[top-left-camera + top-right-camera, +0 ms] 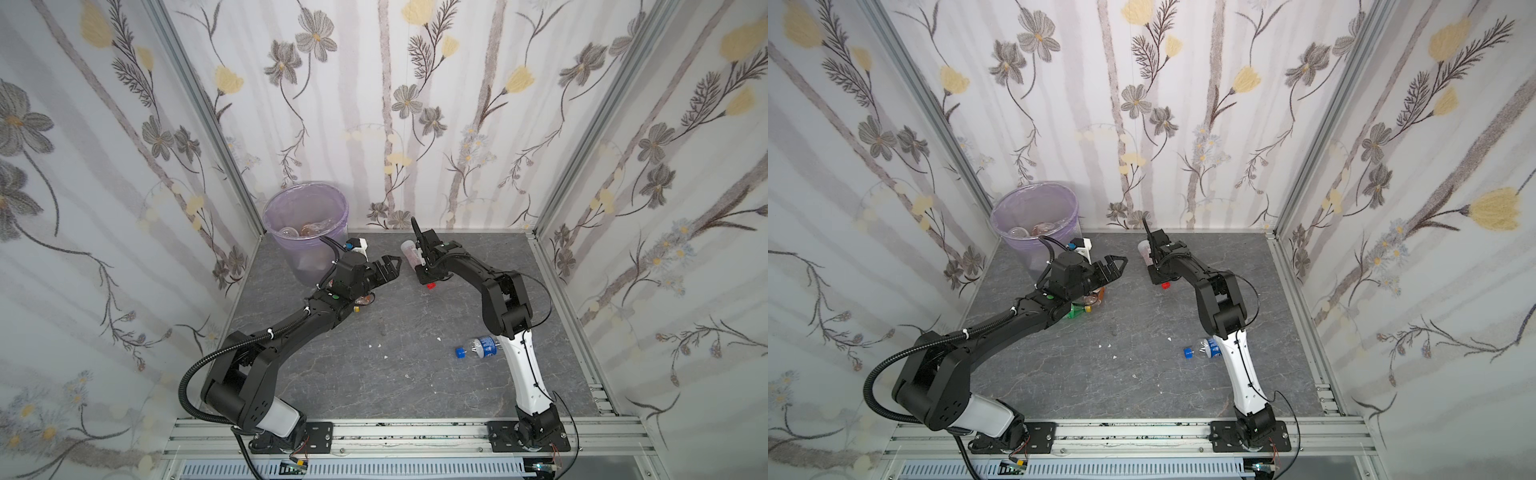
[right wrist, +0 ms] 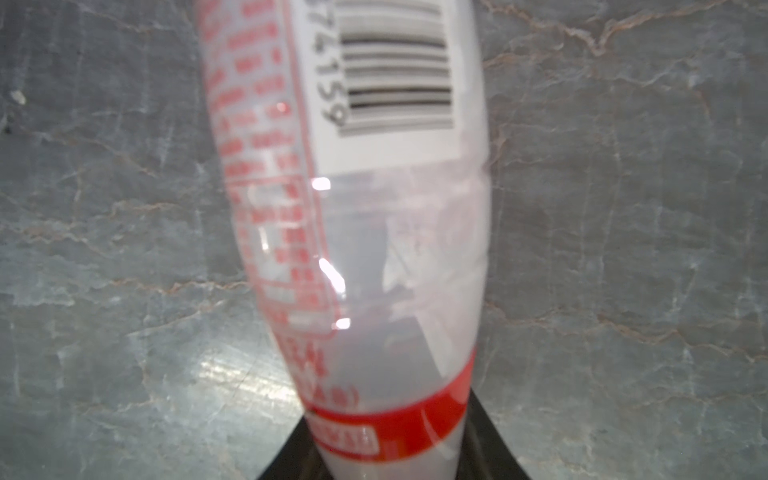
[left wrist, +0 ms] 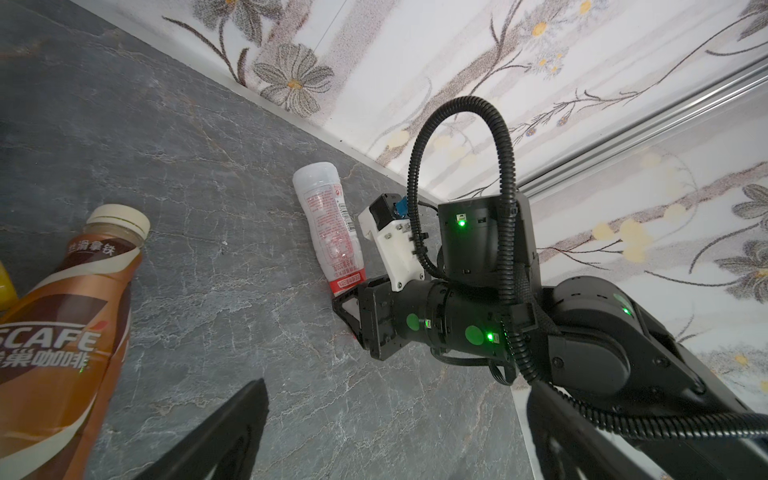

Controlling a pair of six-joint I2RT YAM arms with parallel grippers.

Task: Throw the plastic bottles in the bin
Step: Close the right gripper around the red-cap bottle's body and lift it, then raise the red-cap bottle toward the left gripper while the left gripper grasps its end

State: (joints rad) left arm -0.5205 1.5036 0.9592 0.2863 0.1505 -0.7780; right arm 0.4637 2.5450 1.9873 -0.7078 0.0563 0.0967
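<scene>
The plastic bottles (image 1: 291,232) already inside the bin (image 1: 286,254) number at least two in both top views. The bin is round, lined with a lilac bag, and stands in the far left corner of the grey stone-patterned table (image 1: 374,374). We see the left gripper (image 1: 391,268) hovering just beside the bin, its jaws spread wide with nothing between them. Beneath that arm lie a brown coffee bottle (image 1: 1097,296) and a green bottle (image 1: 1076,312). The right gripper (image 1: 426,275) is clamped on the neck of a frosted bottle (image 1: 409,252) with red print, which lies near the back wall with its red cap (image 1: 431,286) pointing toward us. A blue-labelled bottle (image 1: 482,347) lies by the right arm's white lower link, well apart from the bin. From the left wrist we see the coffee bottle (image 3: 75,316) lying close by and the wide-set, empty fingers (image 3: 232,432) of the left gripper. Across the table is the frosted bottle (image 3: 332,232), with the right gripper (image 3: 353,316) closed at its neck. From the right wrist, blurred, the frosted bottle (image 2: 374,249) fills the middle of the view, its barcode at the end far from the camera. Its narrow red-banded end is pinched between the dark jaws.
</scene>
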